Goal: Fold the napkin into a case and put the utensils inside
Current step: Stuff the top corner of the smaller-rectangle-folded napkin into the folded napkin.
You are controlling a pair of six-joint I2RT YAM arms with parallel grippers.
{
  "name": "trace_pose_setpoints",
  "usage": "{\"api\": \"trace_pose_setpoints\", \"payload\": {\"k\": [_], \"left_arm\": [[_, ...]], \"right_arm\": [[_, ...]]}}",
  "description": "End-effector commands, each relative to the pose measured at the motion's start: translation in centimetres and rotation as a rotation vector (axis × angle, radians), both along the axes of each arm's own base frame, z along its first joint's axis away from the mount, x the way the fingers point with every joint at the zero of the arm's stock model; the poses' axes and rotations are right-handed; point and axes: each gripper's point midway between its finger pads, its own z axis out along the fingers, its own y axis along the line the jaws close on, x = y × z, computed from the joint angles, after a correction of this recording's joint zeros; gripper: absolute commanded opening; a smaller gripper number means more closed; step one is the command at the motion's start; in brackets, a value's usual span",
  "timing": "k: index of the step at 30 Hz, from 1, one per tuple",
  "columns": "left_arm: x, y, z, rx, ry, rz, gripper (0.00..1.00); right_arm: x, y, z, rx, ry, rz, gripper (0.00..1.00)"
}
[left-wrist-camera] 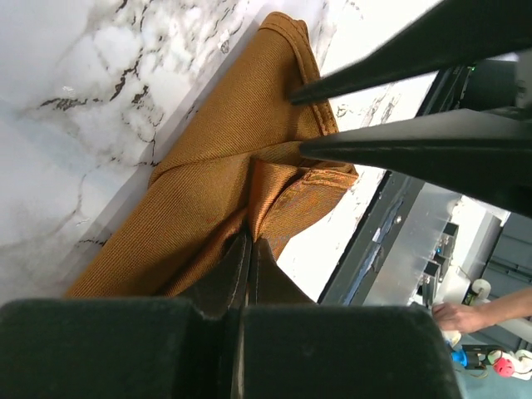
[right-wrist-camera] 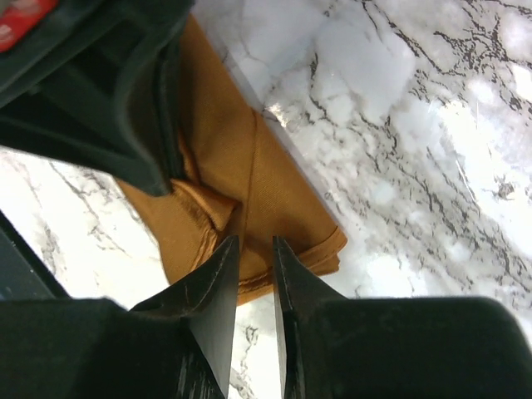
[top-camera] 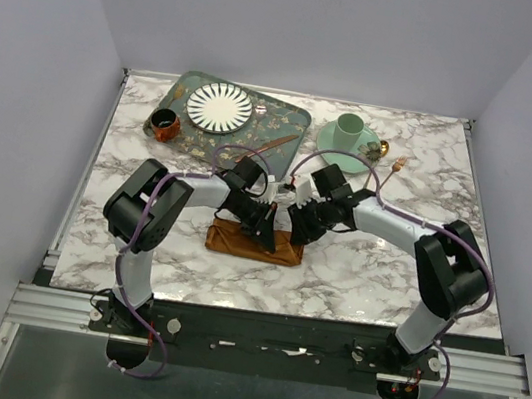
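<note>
Flattening the napkin (left-wrist-camera: 208,166) fold pinched tight in the left gripper (left-wrist-camera: 247,249) wants slow pulling, while the right gripper (right-wrist-camera: 255,258) stands barely parted, its grip unclear.

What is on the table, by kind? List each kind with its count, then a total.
Tray: 1
Plates: 2, striped plate, mint saucer
Cups: 2, brown cup, mint cup
Utensils: 3, knife-like piece, spoon, fork
Napkin: 1
Total: 9
</note>
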Motion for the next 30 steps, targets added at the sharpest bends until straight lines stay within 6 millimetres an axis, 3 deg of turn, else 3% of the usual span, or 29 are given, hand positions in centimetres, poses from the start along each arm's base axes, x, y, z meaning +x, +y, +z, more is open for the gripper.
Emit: {"api": "trace_pose_setpoints", "payload": {"k": [1,11,21,27,30], "left_arm": [[-0.1,1.7,-3.2,0.116,0.023,0.024,0.0],[0.2,1.9,-3.3,0.111,0.034,0.035,0.0],[0.4,2.0,-3.5,0.11,0.047,0.045,0.0],[0.5,2.0,-3.5,0.109,0.048,0.043,0.0],[0.4,2.0,-3.5,0.109,0.048,0.045,0.0]], "right_arm": [[0.2,0.0,2.2,0.044,-0.095,-0.01,0.29],[-0.2,0.8,1.4,0.047,-0.089,0.025,0.23],[-0.7,1.0,-0.5,-0.044,-0.1,0.054,0.23],[-0.2,0.9,-1.1,-0.09,-0.107,0.04,0.24],[0.3,0.5,-1.0,-0.114,-0.124,0.019,0.19]]}}
